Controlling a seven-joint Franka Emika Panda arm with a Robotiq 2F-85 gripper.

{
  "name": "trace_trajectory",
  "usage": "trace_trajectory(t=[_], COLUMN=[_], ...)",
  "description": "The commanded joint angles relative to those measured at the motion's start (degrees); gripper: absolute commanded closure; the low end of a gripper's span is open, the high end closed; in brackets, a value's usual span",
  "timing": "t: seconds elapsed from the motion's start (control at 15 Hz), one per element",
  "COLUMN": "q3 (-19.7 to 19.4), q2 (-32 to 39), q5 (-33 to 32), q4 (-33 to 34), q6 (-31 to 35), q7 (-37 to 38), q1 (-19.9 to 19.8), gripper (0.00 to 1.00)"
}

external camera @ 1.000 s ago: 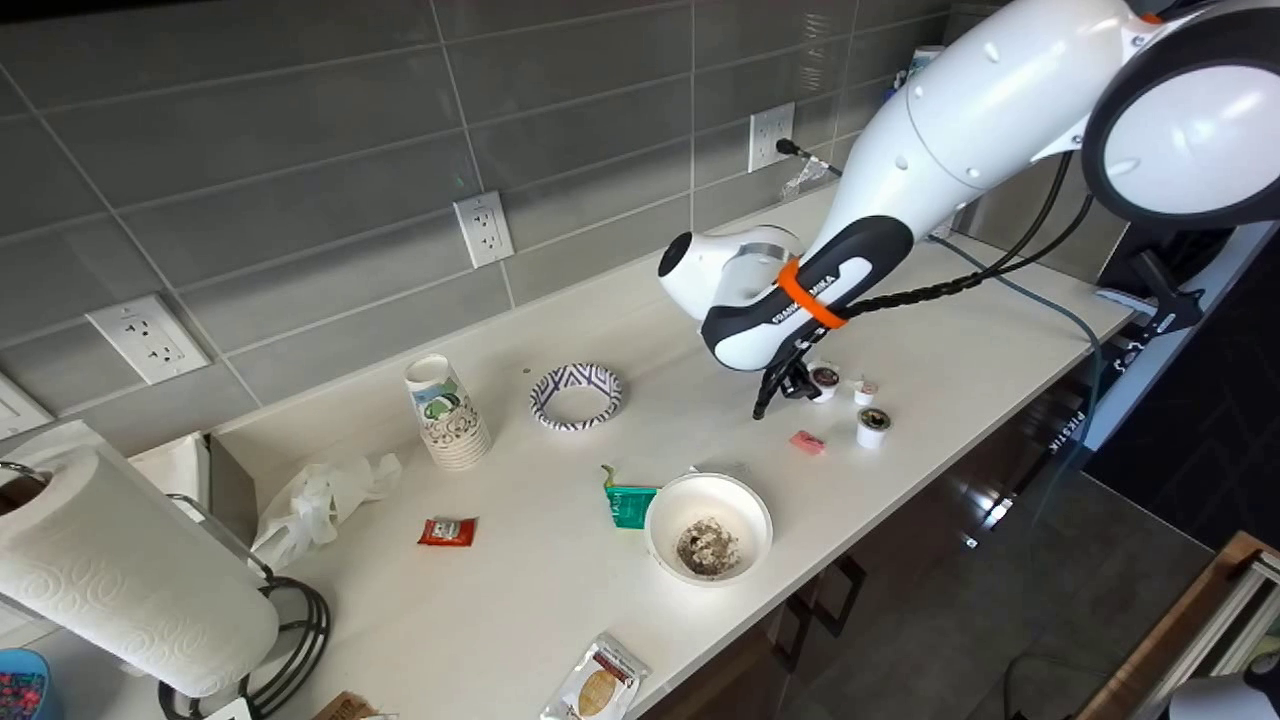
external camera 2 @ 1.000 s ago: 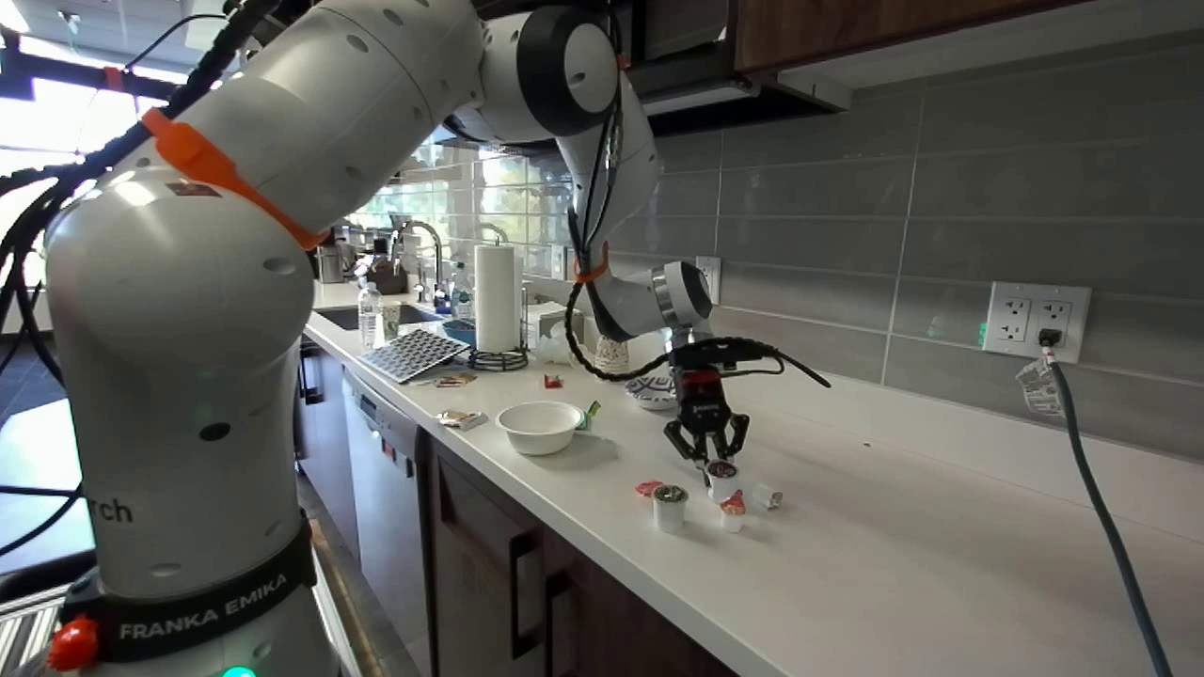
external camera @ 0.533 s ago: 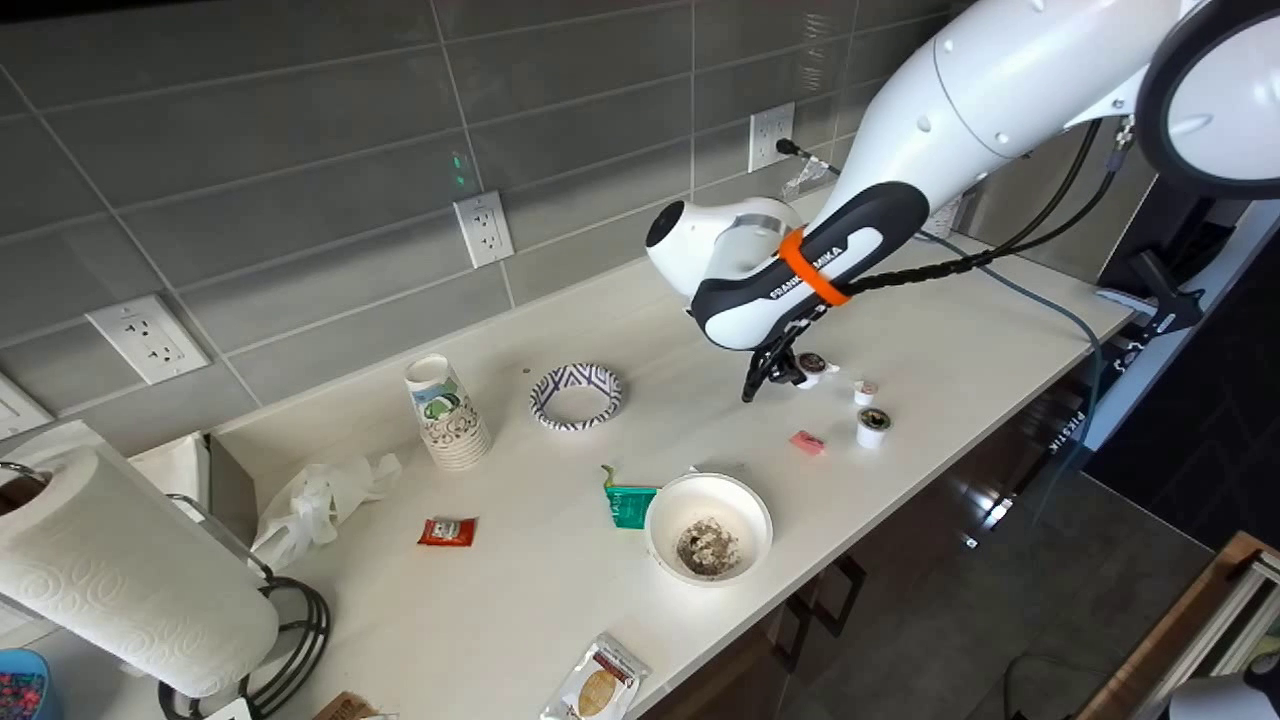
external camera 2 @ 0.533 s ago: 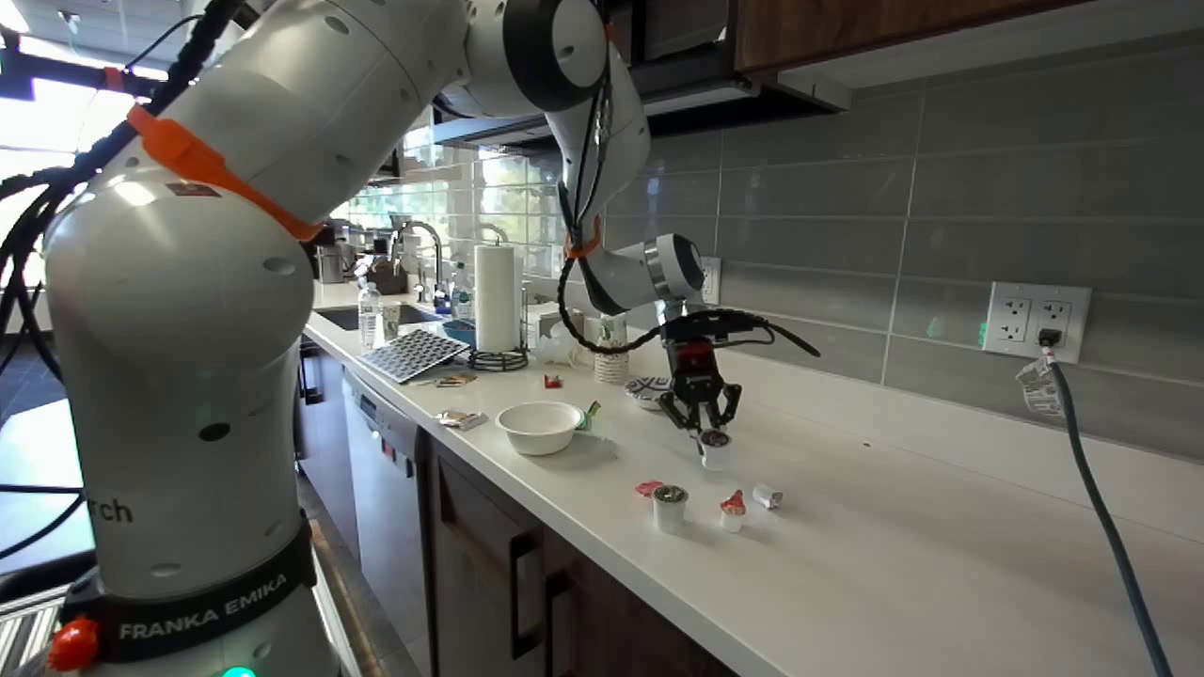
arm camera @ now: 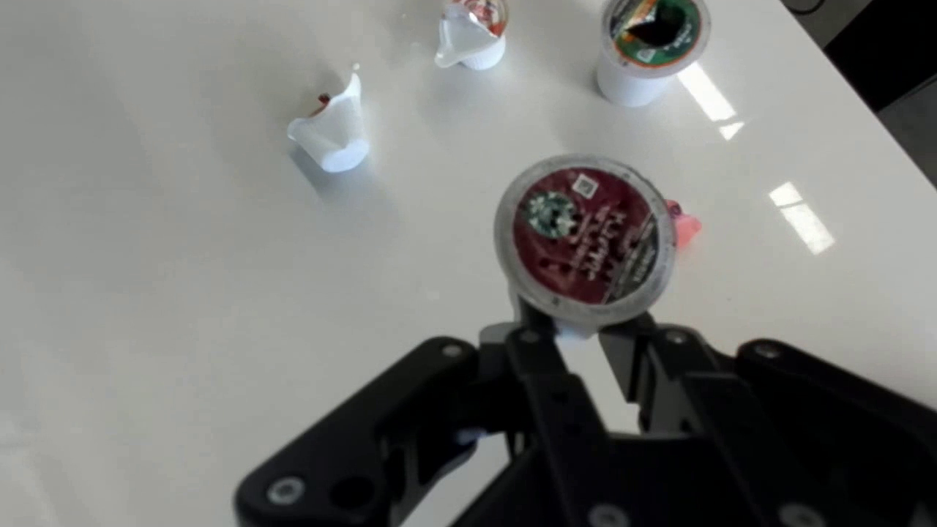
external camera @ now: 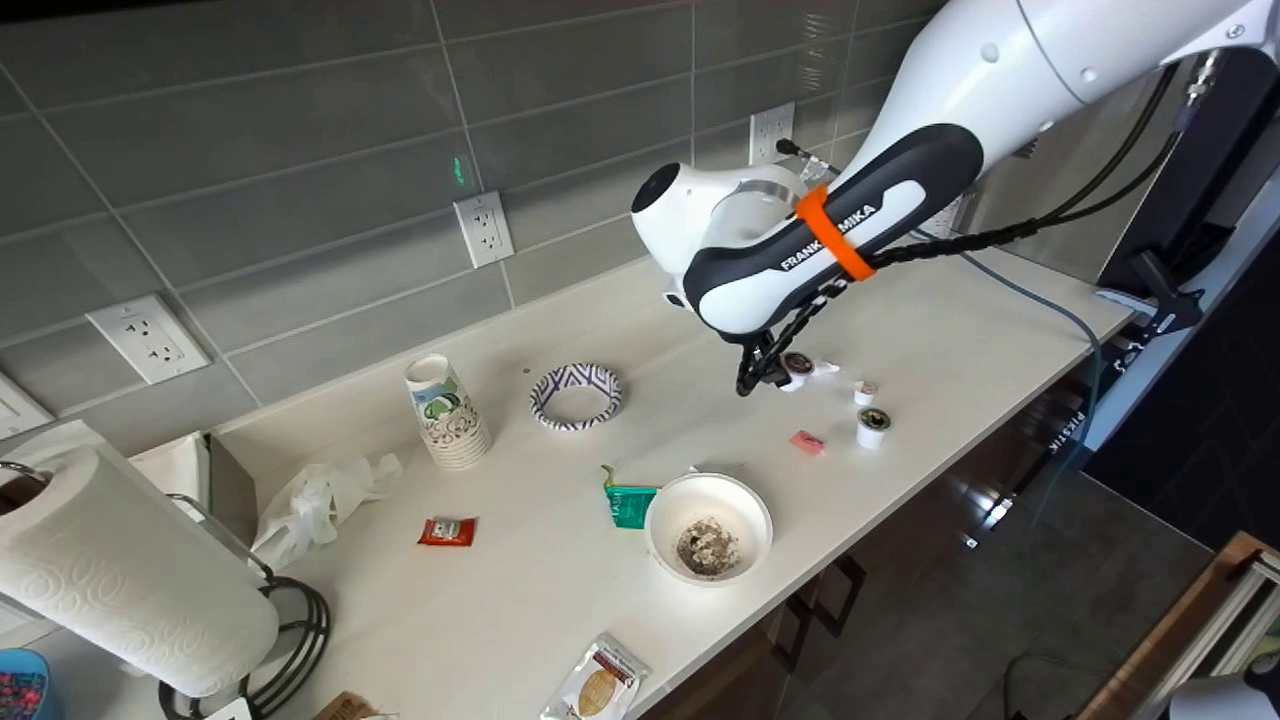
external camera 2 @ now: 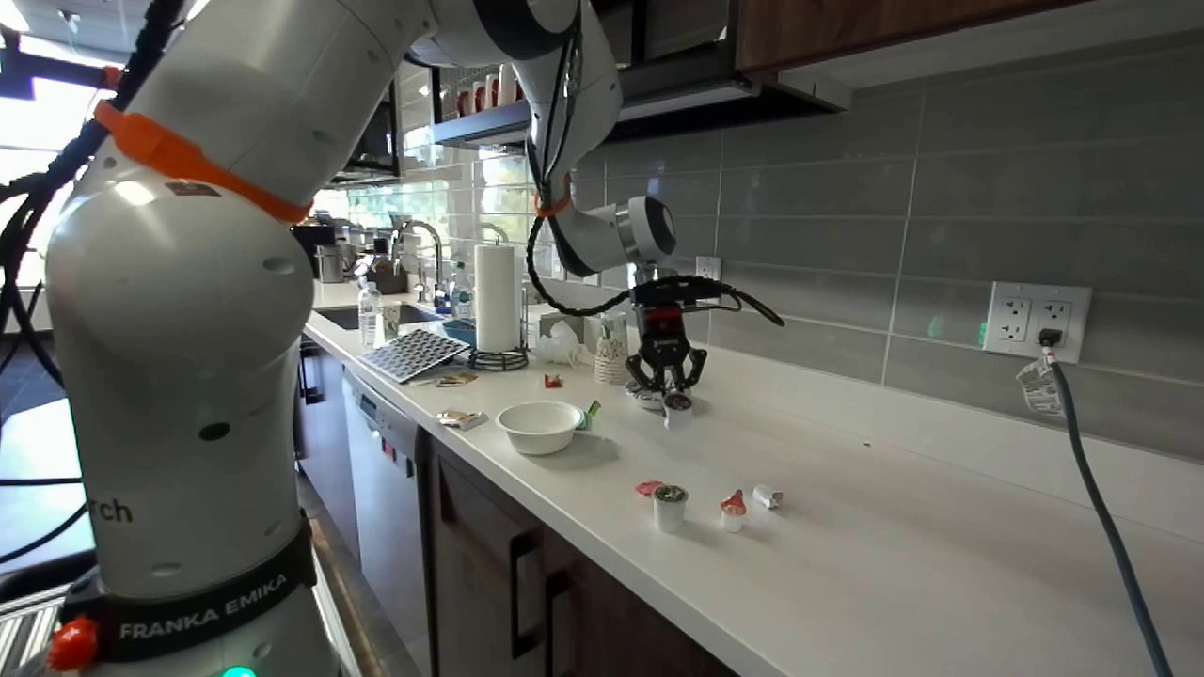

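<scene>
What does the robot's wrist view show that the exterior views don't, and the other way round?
Only the wrist view makes out the green logo and small square code atop the held coffee pod.
In both exterior views but not the wrist one: white bowl, patterned bowl, paper towel roll.
All share: that coffee pod in the jaws, a second pod, and a pink scrap.

In an exterior view, the flat white worktop (external camera: 540, 475) bears a round white bowl (external camera: 712, 496) lower centre and a small red packet (external camera: 447, 532) lower left.
</scene>
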Motion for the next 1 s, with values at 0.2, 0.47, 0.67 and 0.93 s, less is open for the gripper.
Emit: trace_trajectory(t=[0.2,0.47,0.67,0.93], q3=[4.14,6.07,4.86,5.1], q2=[-9.96,-13.72,-12.06,-13.42], q5=[10.0,18.82,19.22,21.16], q4=[-13.04,-19.72,-17.45,-19.17], q6=[11.6,21.88,19.92,20.21], q7=[-5.11,-10.24,-9.67,-10.3], q1=[-2.27,-3.93,-2.44,-2.52], gripper=[0.94,0.94,0.76,0.76])
